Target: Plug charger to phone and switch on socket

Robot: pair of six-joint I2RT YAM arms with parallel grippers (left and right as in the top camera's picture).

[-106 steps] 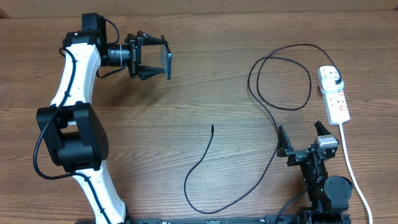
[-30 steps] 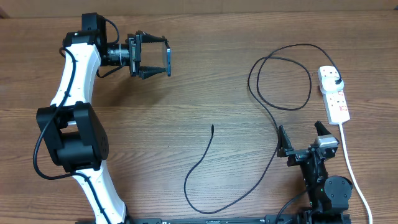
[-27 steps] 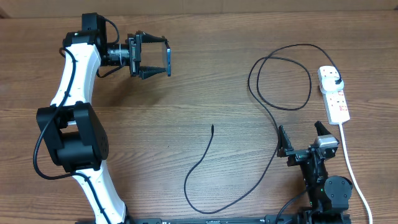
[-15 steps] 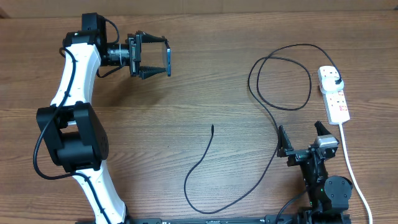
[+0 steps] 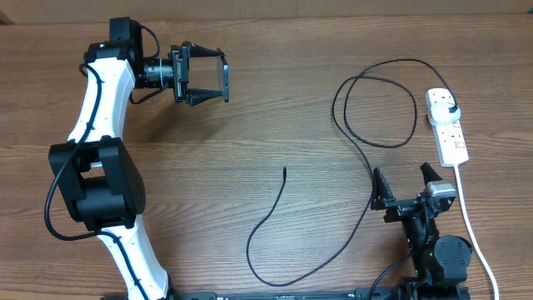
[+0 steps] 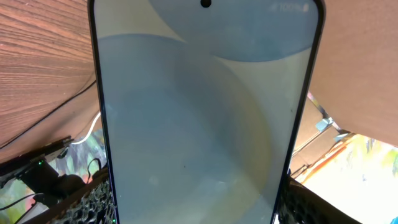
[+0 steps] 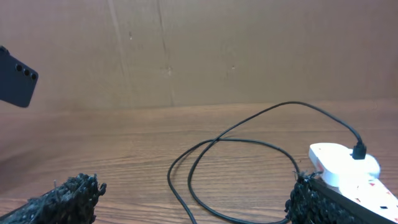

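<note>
L gripper [image 5: 223, 80] clenched on phone [image 5: 226, 73], held aloft, prob for port access. R gripper [image 5: 404, 185] splayed, empty. Charger [image 5: 284, 172] tip loose mid-table.

Overhead: even, diffuse top light. Table [image 5: 275, 117] grain and charger [image 5: 275, 208] sharp; shadows faint and soft-edged.

Left wrist: phone [image 6: 205, 112] fills the frame, too close, soft focus. Screen pale grey-blue with broad curved wallpaper shapes. Background at lower right overexposed and colour-smeared.

Right wrist: dimmer, warm cast, mild softness. Fingertips [image 7: 65, 199] of right gripper [image 7: 193, 199] blurred at near edge. Socket [image 7: 345, 165] white, near clipping.
</note>
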